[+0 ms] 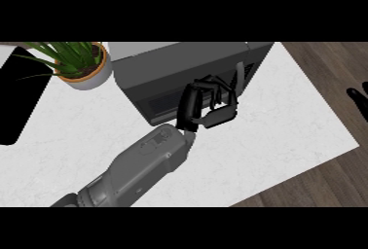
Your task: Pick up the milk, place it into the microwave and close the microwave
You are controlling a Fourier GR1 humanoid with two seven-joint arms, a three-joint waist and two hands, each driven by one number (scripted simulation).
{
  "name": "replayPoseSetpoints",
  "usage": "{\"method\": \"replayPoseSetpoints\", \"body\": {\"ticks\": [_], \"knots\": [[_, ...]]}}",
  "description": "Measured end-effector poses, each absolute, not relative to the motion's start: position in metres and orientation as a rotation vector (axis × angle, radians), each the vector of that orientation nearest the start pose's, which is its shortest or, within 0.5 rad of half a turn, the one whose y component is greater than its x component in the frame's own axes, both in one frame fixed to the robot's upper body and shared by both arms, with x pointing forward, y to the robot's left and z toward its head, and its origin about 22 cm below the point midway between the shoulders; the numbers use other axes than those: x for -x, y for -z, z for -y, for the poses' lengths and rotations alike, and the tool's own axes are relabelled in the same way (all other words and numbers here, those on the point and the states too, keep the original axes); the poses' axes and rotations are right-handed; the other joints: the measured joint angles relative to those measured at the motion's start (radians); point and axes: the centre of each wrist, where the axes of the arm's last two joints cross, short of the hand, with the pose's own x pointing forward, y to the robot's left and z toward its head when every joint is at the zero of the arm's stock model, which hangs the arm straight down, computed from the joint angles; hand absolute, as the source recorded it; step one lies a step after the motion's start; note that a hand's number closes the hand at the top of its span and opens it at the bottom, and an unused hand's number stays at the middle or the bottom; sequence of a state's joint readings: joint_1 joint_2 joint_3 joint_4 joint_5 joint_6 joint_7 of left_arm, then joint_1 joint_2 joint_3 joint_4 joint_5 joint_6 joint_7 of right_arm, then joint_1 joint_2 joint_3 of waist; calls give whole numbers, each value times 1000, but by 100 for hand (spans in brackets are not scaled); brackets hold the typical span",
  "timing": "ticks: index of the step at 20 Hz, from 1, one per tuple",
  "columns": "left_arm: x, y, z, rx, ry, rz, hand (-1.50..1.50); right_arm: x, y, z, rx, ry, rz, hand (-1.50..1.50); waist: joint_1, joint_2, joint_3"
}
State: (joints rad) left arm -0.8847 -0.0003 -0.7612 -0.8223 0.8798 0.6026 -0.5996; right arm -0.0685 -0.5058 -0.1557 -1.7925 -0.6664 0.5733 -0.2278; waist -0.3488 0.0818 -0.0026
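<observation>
White marbled tabletop [287, 121] spanned by scene. Microwave [179, 73] seen at rear centre, door apparently shut. Left hand [205, 104] held against microwave front, fingers [188, 104] curled around door handle, gripping it. Right hand [358, 99] rested at right edge, relaxed. Milk not visible; presumably inside. Carton judged light, stiff, best taken by sides.

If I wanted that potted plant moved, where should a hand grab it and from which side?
Probably the round wall of the white pot, from the near side: the leaves fan out above and leftward, and the microwave stands close on its right.
</observation>
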Motion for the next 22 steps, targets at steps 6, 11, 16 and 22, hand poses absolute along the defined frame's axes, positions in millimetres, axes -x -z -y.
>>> {"method": "replayPoseSetpoints", "body": {"ticks": [6, 11, 16, 22], "knots": [[-343, -36, -10, 273, 48, 1882, 150, -247, -137, 345, -594, -406, 2097, -150, -1, 1, 1], [-343, -34, -11, 272, 35, 1891, 150, -247, -144, 348, -593, -412, 2097, -150, -5, -1, 1], [-343, -33, -11, 271, 28, 1908, 150, -247, -150, 351, -597, -410, 2097, -150, -7, 0, 2], [-343, -32, -10, 275, 25, 1917, 150, -248, -156, 348, -659, -457, 2080, -150, -6, 1, 3]]}}
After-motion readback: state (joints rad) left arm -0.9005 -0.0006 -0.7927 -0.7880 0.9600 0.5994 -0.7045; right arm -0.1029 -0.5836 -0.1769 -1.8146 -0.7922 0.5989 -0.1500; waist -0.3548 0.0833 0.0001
